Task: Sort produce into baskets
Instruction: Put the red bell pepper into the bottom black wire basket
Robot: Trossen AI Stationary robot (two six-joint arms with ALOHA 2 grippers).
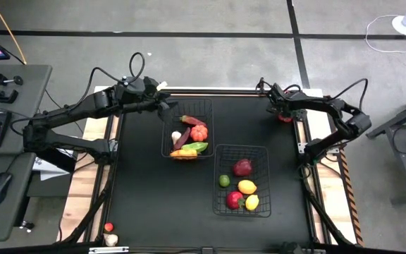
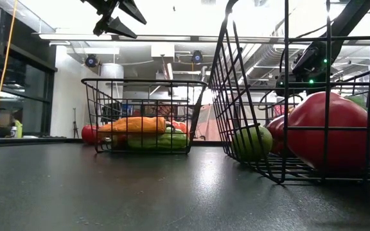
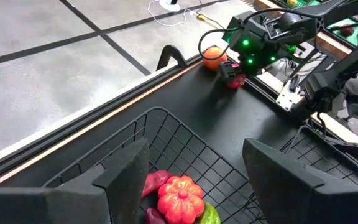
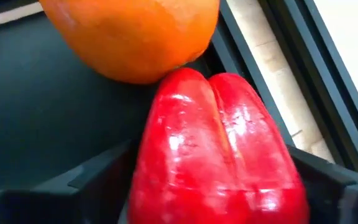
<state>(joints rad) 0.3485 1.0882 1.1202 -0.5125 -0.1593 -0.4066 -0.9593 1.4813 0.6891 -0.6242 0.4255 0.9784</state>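
Two black wire baskets sit mid-table. The left basket (image 1: pixel 166 127) holds a ribbed red piece (image 3: pixel 180 198), white, purple, green and orange produce. The right basket (image 1: pixel 217 185) holds a dark red piece (image 1: pixel 242 167), a green one and yellow and red ones. My left gripper (image 1: pixel 166 106) hangs open above the left basket's far rim, with nothing between its fingers (image 3: pixel 123 177). At the far right corner my right gripper (image 1: pixel 285 115) points steeply down over a red pepper (image 4: pixel 216 155), which lies on the table against an orange fruit (image 4: pixel 129 31). One finger stands on each side of the pepper. My right gripper has the red pepper's long sides (image 4: pixel 151 168) between its two fingers (image 4: pixel 95 183), coming from above along the pepper. The pepper's bulge hides the inner faces of the fingers, so I cannot tell whether they touch it. The pepper rests on the table.
The table's raised frame rail (image 4: pixel 272 68) runs right beside the pepper and the orange fruit. A small red piece (image 1: pixel 108 226) and a white one (image 1: pixel 111 240) lie at the near left corner. Bare black tabletop lies between the baskets and the near edge.
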